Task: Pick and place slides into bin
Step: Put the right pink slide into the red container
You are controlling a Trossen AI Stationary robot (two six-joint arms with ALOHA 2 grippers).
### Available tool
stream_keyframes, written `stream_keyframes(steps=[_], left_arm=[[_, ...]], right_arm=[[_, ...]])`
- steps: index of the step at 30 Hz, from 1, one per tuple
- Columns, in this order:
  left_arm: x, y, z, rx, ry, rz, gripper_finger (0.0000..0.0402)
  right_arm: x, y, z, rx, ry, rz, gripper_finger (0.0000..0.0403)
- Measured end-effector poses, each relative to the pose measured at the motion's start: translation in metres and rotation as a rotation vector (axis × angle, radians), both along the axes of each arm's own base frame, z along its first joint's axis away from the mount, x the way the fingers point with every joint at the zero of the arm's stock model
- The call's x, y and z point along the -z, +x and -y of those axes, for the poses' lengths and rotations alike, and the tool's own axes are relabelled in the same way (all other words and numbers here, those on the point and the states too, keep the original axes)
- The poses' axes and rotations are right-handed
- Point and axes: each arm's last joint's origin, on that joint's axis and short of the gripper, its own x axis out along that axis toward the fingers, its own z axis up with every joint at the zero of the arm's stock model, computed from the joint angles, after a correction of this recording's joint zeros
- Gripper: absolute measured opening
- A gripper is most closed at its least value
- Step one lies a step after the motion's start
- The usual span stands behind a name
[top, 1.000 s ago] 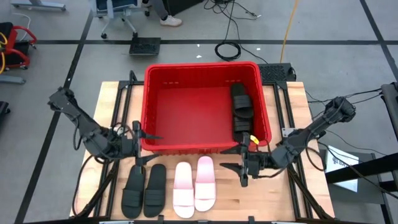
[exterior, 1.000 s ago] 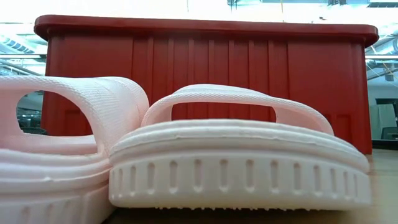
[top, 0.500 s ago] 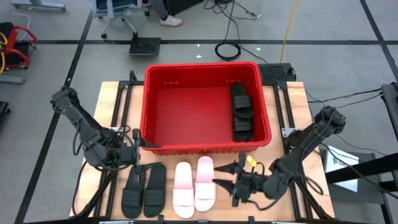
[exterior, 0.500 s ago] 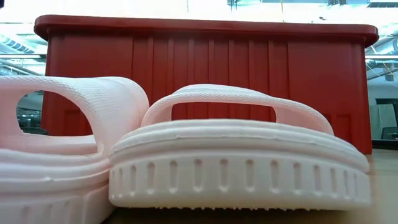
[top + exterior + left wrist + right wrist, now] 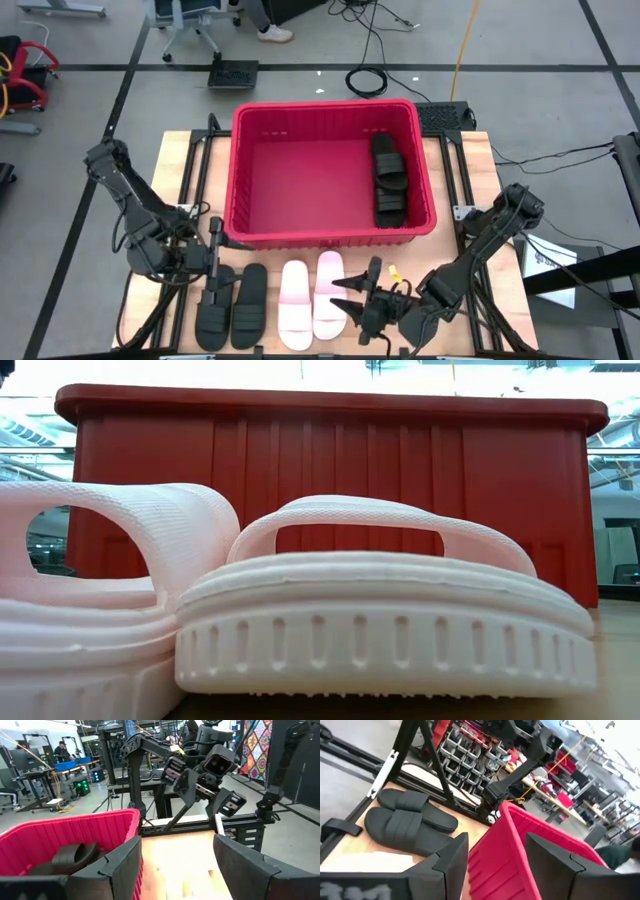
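Two white slides (image 5: 295,305) (image 5: 328,293) and two black slides (image 5: 215,305) (image 5: 250,303) lie sole-down in a row on the table's near part. Two more black slides (image 5: 388,180) lie inside the red bin (image 5: 240,180), along its right wall. My right gripper (image 5: 348,298) hovers open just right of the right white slide, pointing toward the table's left. My left gripper (image 5: 222,255) hangs open by the bin's near left corner, above the black pair's far ends. The low view shows only the white slides (image 5: 380,620) with the bin (image 5: 330,440) behind them.
The bin fills the table's far half. Bare wood (image 5: 480,170) shows to the right of the bin and at the near right. Black frame rails (image 5: 190,170) run along both table sides. My left wrist view shows the right arm (image 5: 200,770) across the table.
My right gripper has swung from the bin's near right corner toward the table's near edge and left, ending beside the right white slide; it stays open. My left gripper has drifted a little toward the near edge, away from the bin wall. No slide has moved.
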Motion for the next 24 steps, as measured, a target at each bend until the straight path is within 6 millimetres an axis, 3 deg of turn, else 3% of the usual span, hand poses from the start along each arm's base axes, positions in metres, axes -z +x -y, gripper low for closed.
stream_keyframes(steps=[5, 11, 24], left_arm=[[0.0, -0.003, 0.003, 0.017, 0.004, 0.0, 0.0253], [0.0, -0.003, 0.003, 0.019, 0.004, 0.0, 0.0253], [0.0, -0.003, 0.003, 0.019, 0.005, 0.0, 0.0253]], right_arm=[[0.008, -0.002, 0.01, 0.03, 0.088, -0.074, 0.0185], [0.02, 0.008, 0.027, -0.089, 0.333, -0.264, 0.0185], [0.055, 0.019, 0.059, -0.114, 0.561, -0.478, 0.0185]])
